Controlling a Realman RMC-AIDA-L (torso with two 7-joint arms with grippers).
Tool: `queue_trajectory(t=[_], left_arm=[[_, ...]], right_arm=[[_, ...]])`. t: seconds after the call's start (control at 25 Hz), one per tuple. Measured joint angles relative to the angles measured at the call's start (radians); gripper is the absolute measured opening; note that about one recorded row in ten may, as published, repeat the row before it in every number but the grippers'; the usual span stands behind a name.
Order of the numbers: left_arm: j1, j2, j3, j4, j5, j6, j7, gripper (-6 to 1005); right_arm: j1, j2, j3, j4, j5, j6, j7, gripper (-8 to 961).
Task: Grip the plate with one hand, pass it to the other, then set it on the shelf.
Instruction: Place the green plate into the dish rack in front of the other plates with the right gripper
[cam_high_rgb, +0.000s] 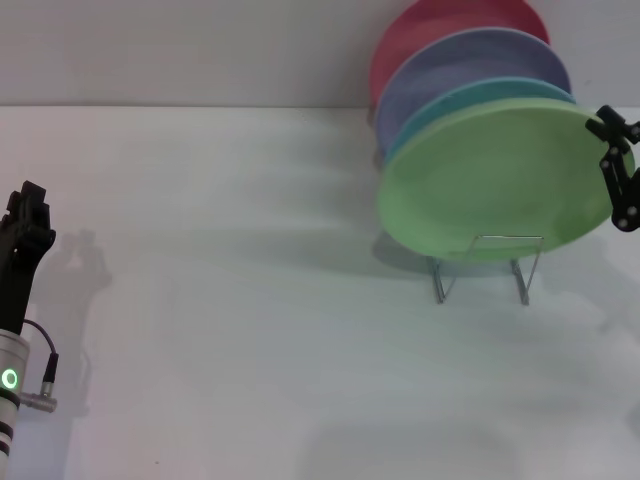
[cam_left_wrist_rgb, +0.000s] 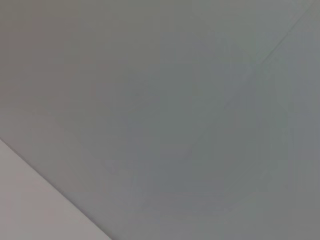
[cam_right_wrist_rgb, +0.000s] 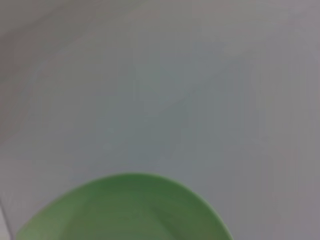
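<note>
Basically, the light-green plate (cam_high_rgb: 495, 180) stands tilted on edge in the wire shelf (cam_high_rgb: 487, 266) at the far right of the white table (cam_high_rgb: 250, 300), frontmost in a row with a teal, a lavender and a red plate stacked behind it. It leans because the wire dividers prop it near the bottom. The right gripper (cam_high_rgb: 622, 172) sits at the plate's right rim, fingers around or just beside that edge; I cannot tell if they touch. Looks like either a release after setting down or a grab at the rim, can't say which. The right wrist view shows only the green plate's upper curve (cam_right_wrist_rgb: 125, 210) against blank table, so the camera is close above it. The left gripper (cam_high_rgb: 25, 225) is parked well apart at the near left, green light on its silver wrist; fingers are partly open, holding nothing. Its wrist view shows bare surface only.
</note>
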Motion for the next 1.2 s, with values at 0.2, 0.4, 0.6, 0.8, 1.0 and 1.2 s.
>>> queue_trajectory(t=[0.2, 0.4, 0.6, 0.8, 1.0, 1.2], left_arm=[[0.0, 0.001, 0.0, 0.0, 0.0, 0.0, -0.001, 190], [0.001, 0.002, 0.0, 0.0, 0.001, 0.0, -0.001, 187], [0.004, 0.002, 0.005, 0.0, 0.003, 0.001, -0.008, 184], [0.012, 0.003, -0.007, -0.009, 0.049, 0.003, -0.036, 184], [0.013, 0.004, -0.01, -0.01, 0.054, 0.005, -0.04, 194], [0.008, 0.005, -0.018, -0.013, 0.054, 0.001, -0.04, 211]], right_arm=[[-0.008, 0.005, -0.012, -0.008, 0.0, 0.021, 0.0, 19], [-0.017, 0.006, -0.01, -0.007, 0.001, 0.042, -0.001, 46], [-0.019, 0.016, -0.002, -0.003, 0.008, 0.085, -0.004, 79], [-0.018, 0.02, -0.007, 0.007, 0.009, 0.124, 0.0, 112], [-0.018, 0.03, -0.003, 0.01, 0.009, 0.134, 0.001, 153], [-0.03, 0.033, -0.001, 0.011, 0.011, 0.109, 0.046, 222]])
